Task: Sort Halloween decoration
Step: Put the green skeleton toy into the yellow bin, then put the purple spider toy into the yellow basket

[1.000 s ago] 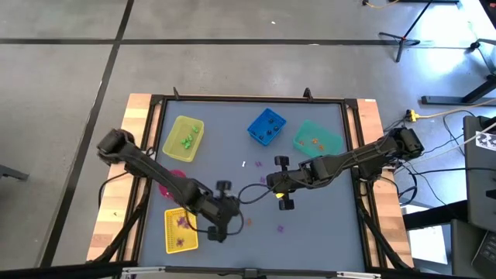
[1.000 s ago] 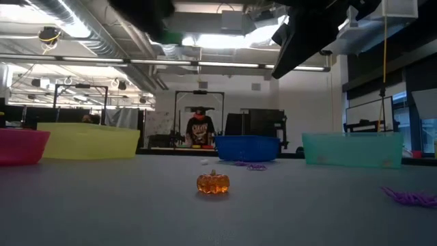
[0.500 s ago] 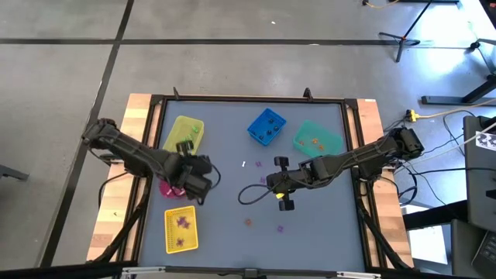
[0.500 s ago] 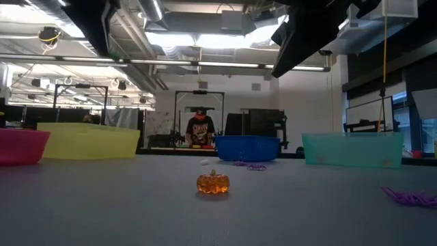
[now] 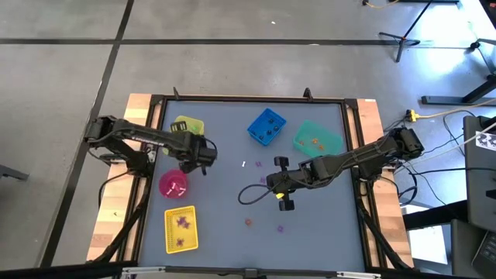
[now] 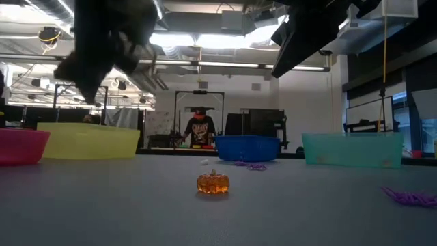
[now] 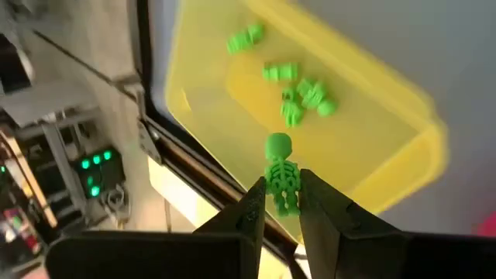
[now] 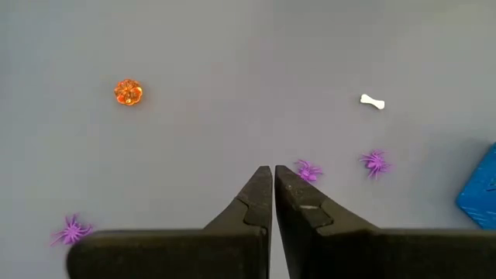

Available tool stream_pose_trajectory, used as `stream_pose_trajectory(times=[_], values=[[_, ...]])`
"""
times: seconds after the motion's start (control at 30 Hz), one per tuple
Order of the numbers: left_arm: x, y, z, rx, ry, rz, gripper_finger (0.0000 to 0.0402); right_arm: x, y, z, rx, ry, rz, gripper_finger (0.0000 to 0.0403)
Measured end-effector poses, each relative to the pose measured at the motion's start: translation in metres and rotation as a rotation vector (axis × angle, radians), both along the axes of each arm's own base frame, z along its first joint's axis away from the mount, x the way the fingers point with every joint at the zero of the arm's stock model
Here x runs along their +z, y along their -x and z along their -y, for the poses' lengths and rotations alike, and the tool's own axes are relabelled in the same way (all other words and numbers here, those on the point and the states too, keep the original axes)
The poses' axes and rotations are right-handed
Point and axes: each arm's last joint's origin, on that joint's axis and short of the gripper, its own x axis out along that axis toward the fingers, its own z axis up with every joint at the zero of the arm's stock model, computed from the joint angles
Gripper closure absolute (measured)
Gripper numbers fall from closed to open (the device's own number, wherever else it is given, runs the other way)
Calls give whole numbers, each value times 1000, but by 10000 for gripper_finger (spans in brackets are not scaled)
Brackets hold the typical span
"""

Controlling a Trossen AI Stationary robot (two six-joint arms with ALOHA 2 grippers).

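Note:
My left gripper point(image 7: 280, 195) is shut on a small green skeleton point(image 7: 281, 172). It hovers over the far yellow bin point(image 7: 387, 132), which holds several green trinkets point(image 7: 298, 93); in the high view it point(image 5: 191, 148) is at that bin's near edge point(image 5: 186, 125). My right gripper point(image 8: 273, 177) is shut and empty above the table's middle point(image 5: 273, 183). Loose on the table lie an orange pumpkin point(image 8: 128, 92), a white bone point(image 8: 373, 101) and purple spiders point(image 8: 309, 170). My left gripper pinches the green skeleton between its two fingers at the legs and lower body point(image 7: 284, 198). The head and ribs point(image 7: 280, 152) stick out past the fingertips. The skeleton is lifted clear, above the yellow bin.
A blue bin point(image 5: 266, 126) and a teal bin point(image 5: 318, 138) stand at the far side. A pink bowl point(image 5: 173, 184) and a second yellow bin point(image 5: 180, 230) with purple trinkets stand at the left. A black cable point(image 5: 252, 192) loops above the table near my right gripper.
My left gripper has swung from the table's near side, beside the near yellow bin, toward the far and left edges. It has passed the pink bowl and stands over the far yellow bin.

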Motion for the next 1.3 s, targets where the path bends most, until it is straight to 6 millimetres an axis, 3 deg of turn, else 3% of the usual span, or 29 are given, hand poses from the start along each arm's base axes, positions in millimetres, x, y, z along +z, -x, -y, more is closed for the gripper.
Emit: stream_pose_trajectory(times=[0.17, 0.3, 0.47, 0.87, 1.3], values=[[-27, 14, -24, 62, 36, -81, 353, 0, 0, 0, 0, 1, 0, 386], [-36, 23, -35, 100, 34, -125, 353, 0, 0, 0, 0, 0, 0, 386], [-37, 25, -42, 144, 50, -120, 337, 0, 0, 0, 0, -1, 3, 386], [-38, 25, -46, 169, 66, -102, 232, 5, -6, -2, 3, -29, 76, 386], [-39, 25, -44, 189, 112, -92, 223, 6, -7, -4, -281, -344, 58, 377]])
